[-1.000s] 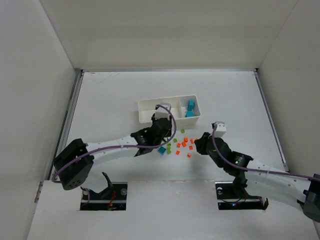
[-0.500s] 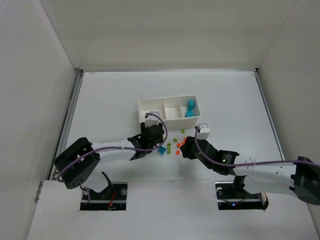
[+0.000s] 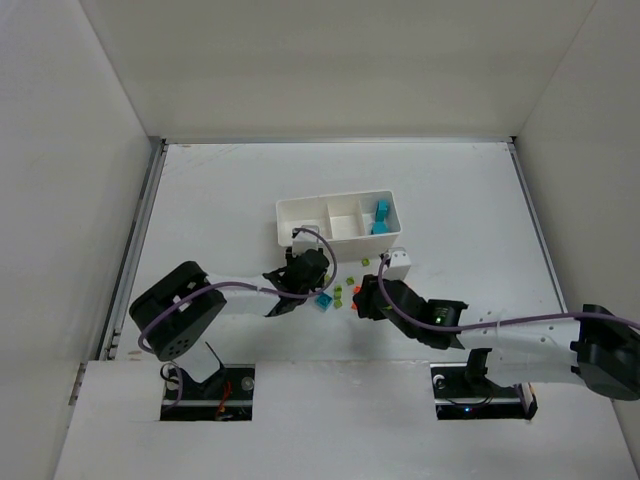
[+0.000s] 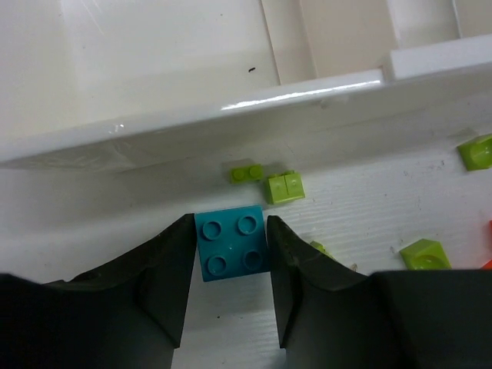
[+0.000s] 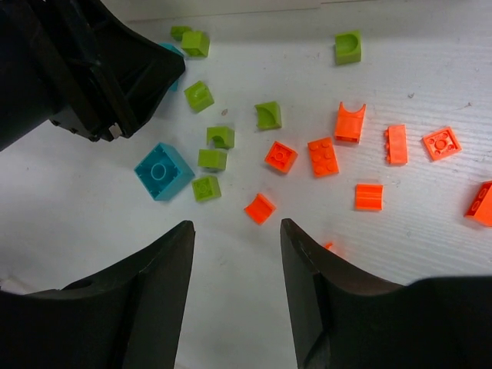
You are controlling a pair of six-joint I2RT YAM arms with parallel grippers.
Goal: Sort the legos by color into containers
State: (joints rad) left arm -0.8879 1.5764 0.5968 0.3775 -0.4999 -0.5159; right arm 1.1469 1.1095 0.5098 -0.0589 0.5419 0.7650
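My left gripper (image 4: 231,254) is closing on a teal four-stud brick (image 4: 231,244), low at the table just in front of the white three-compartment tray (image 4: 231,123). In the top view the left gripper (image 3: 305,283) is just near of the tray (image 3: 300,206), whose right compartment holds teal bricks (image 3: 381,218). My right gripper (image 5: 237,227) is open and empty over bare table, with a small orange piece (image 5: 260,207) just ahead of its gap. A second teal brick (image 5: 161,171) lies loose to its left. The right gripper (image 3: 362,300) hides much of the pile from above.
Lime green pieces (image 5: 211,159) and several orange pieces (image 5: 323,156) lie scattered between the grippers. More green pieces (image 4: 284,187) lie by the tray wall. The left gripper's body (image 5: 100,69) is close at the right wrist view's upper left. Side walls enclose the table.
The right arm has swung left over the scattered pile. The left gripper has drawn back from the tray and come down around a teal brick.
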